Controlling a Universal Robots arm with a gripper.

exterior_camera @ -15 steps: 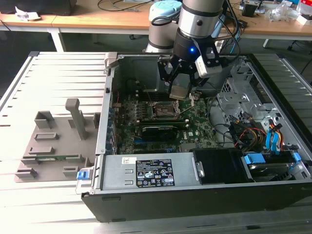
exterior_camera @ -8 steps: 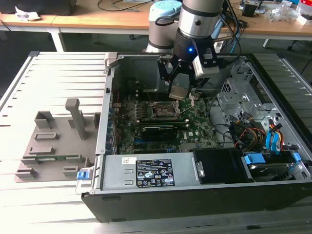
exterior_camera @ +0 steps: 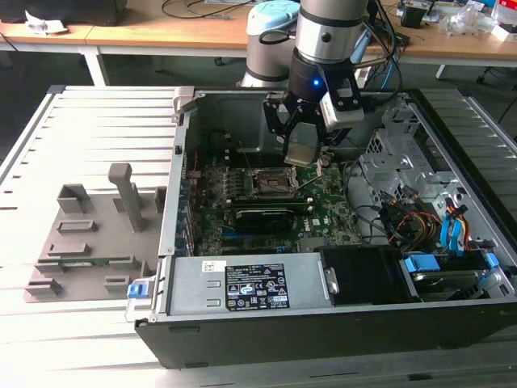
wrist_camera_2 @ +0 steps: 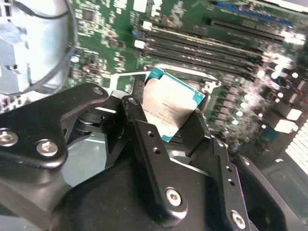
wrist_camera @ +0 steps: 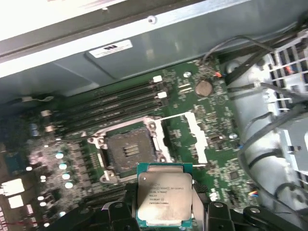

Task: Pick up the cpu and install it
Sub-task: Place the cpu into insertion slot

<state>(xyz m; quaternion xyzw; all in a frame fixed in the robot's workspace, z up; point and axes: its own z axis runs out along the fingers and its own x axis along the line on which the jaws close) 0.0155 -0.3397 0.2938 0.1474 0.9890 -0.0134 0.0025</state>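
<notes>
Gripper (wrist_camera_2: 168, 126) clasps the cpu (wrist_camera: 163, 195), lettered top showing, near the open socket (wrist_camera: 127, 151).

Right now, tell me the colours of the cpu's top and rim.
The cpu: silvery-grey top, teal-green rim; clearest in the first wrist view.

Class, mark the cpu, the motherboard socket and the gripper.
cpu (wrist_camera: 164, 195): first wrist view, middle of its metal top.
motherboard socket (wrist_camera: 129, 153): first wrist view, its dark centre.
gripper (wrist_camera_2: 163, 114): second wrist view, midway between its fingertips.
</notes>
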